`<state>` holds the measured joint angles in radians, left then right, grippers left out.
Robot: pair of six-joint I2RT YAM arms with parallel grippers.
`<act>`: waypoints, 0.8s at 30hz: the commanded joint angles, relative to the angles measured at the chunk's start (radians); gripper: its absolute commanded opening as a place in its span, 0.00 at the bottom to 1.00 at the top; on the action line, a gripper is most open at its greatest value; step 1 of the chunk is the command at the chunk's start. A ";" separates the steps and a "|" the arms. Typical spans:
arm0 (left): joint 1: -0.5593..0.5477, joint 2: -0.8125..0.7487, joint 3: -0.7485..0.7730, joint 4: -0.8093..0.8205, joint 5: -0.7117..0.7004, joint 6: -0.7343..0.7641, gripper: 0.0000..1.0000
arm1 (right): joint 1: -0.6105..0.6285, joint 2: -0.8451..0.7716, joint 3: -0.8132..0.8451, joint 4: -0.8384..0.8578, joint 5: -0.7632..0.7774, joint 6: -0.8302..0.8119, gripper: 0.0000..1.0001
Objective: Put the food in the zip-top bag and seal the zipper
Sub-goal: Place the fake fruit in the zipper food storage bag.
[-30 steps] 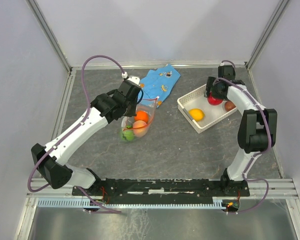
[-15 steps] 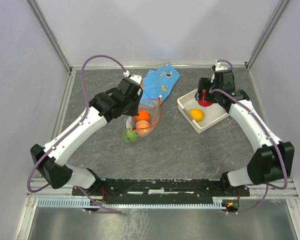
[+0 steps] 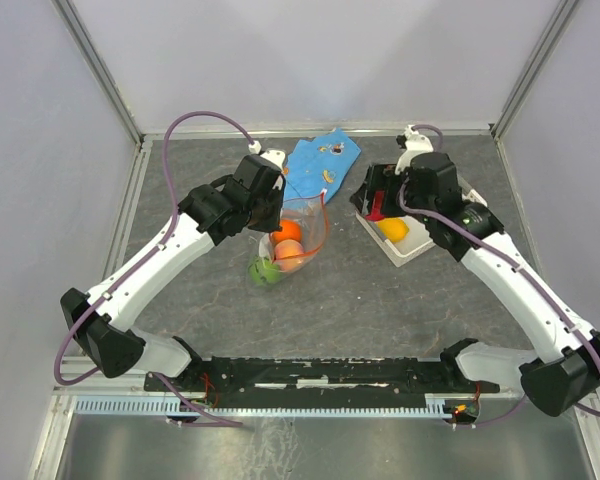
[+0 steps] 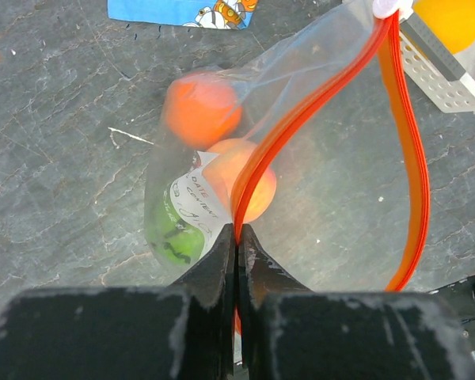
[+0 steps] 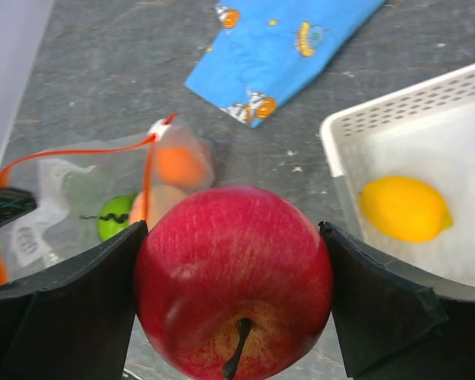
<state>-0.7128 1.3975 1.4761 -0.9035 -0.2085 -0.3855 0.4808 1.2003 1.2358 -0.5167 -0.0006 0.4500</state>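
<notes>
1. Grey slate-look table (image 3: 360,300) between pale walls carries the whole job
2. Left of centre on it stands the bag (image 4: 332,206), mouth open; its zipper (image 4: 412,158) gapes in a wide loop, with the white slider (image 4: 386,6) at the far end
3. Three pieces are already inside: an orange fruit (image 4: 199,107), a peach one (image 4: 249,178) and a green one (image 4: 170,233)
4. At the near rim, the left gripper (image 4: 237,237) has its fingers pressed together on the zipper, holding the mouth up
5. On the other side, the right gripper (image 5: 233,277) is clamped round a red apple (image 5: 233,253), in the air by the basket's (image 5: 396,111) left edge and apart from the bag
6. Judged roughly halfway: the apple is not yet in, a lemon (image 5: 404,207) lies in the basket, and the arm hides part of the basket from above, so more may wait there; the zipper is not yet sealed
7. Print on the bag's white label (image 4: 196,202) seems to read "DATE" and "CONTENTS", too creased to be sure; the blue cloth (image 5: 285,47) shows cartoon figures and no legible words; no brand shows
</notes>
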 commanded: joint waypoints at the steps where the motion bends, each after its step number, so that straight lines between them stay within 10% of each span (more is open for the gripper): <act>1: 0.006 -0.004 0.014 0.051 0.023 -0.026 0.03 | 0.079 -0.025 -0.006 0.108 -0.024 0.077 0.65; 24: 0.006 -0.026 -0.044 0.102 0.113 -0.080 0.03 | 0.297 0.062 -0.081 0.424 -0.088 0.228 0.67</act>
<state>-0.7128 1.3979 1.4322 -0.8513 -0.1184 -0.4309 0.7609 1.2331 1.1236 -0.1783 -0.0597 0.6445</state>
